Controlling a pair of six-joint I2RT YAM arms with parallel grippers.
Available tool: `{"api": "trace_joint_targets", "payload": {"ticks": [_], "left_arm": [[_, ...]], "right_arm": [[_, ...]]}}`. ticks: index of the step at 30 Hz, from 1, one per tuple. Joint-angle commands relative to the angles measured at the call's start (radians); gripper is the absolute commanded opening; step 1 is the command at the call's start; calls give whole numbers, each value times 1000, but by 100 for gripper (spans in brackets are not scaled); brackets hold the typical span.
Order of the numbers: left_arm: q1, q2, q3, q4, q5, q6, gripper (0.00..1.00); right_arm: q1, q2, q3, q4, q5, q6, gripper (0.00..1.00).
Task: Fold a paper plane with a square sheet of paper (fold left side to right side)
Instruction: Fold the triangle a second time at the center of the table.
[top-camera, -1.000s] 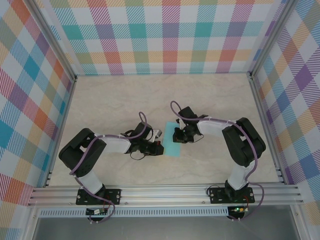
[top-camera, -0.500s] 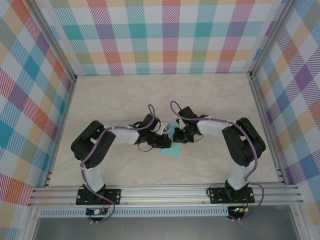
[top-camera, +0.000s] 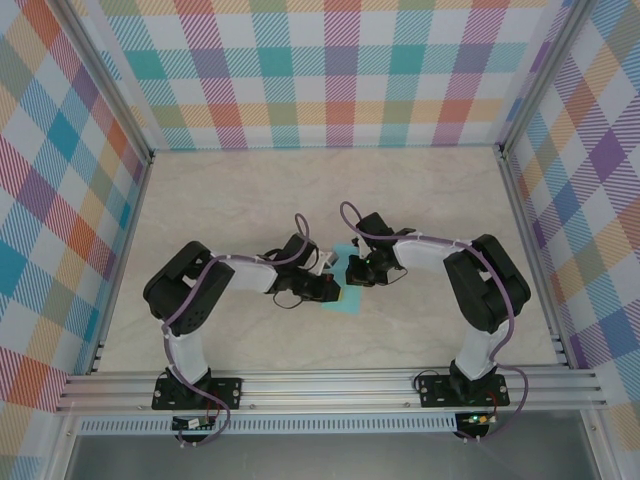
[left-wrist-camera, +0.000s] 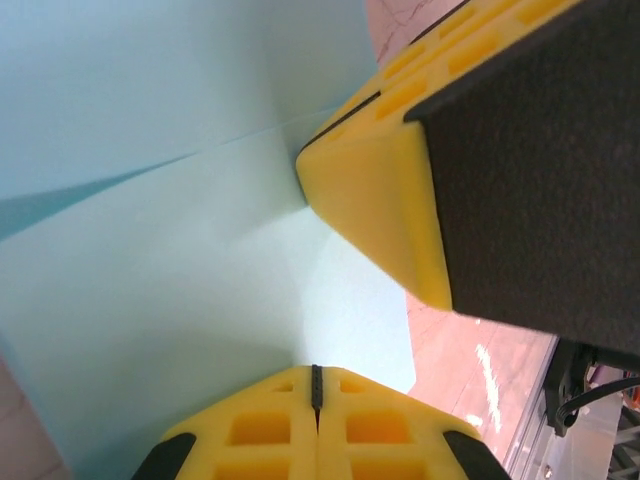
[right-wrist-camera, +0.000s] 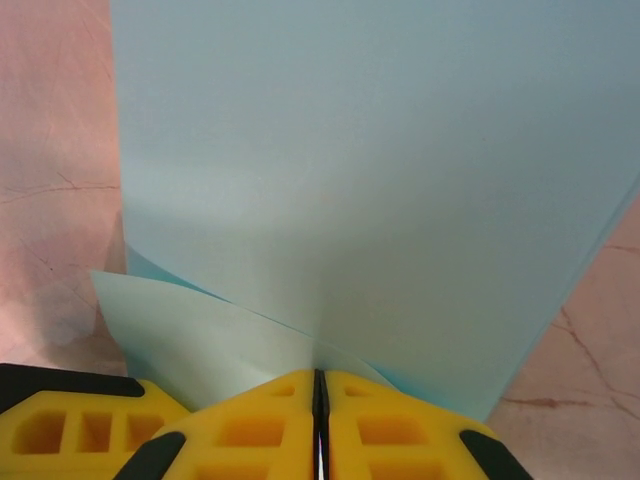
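Note:
The square sheet of paper (top-camera: 348, 301) lies mid-table as a narrow, light-turquoise folded strip, between both grippers. My left gripper (top-camera: 335, 289) is shut, its yellow tips (left-wrist-camera: 318, 385) resting against the paper (left-wrist-camera: 180, 290). My right gripper (top-camera: 352, 270) comes in from the right, slightly open at the paper's edge (right-wrist-camera: 320, 385). Two layers of the sheet (right-wrist-camera: 380, 150) meet at its jaws and one layer rises away from them. In the left wrist view a right finger (left-wrist-camera: 385, 210) touches the paper at a crease line. A left finger (right-wrist-camera: 60, 425) sits beside the right jaws. No paper plane shape shows.
Plaid walls (top-camera: 320, 70) close in the marble table (top-camera: 230, 190) on three sides. An aluminium rail (top-camera: 330, 385) runs along the near edge, under the arm bases. Bare tabletop lies beyond and beside the paper.
The left arm swung right from beside the sheet until its gripper reached the paper next to the right gripper. The right arm has stayed in place.

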Motion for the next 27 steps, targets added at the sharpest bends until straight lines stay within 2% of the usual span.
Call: {"api": "trace_joint_targets", "payload": {"ticks": [1, 12, 22, 27], "left_arm": [[21, -33, -105, -78, -30, -11, 0], [22, -132, -287, -28, -56, -59, 0], [22, -149, -315, -41, -83, -63, 0], [22, -138, -314, -32, -87, -68, 0]], "right_arm": [[-4, 39, -11, -93, 68, -16, 10], [-14, 40, -19, -77, 42, -19, 10], [-45, -11, -66, 7, -39, -28, 11], [-81, -44, -87, 7, -42, -52, 11]]}}
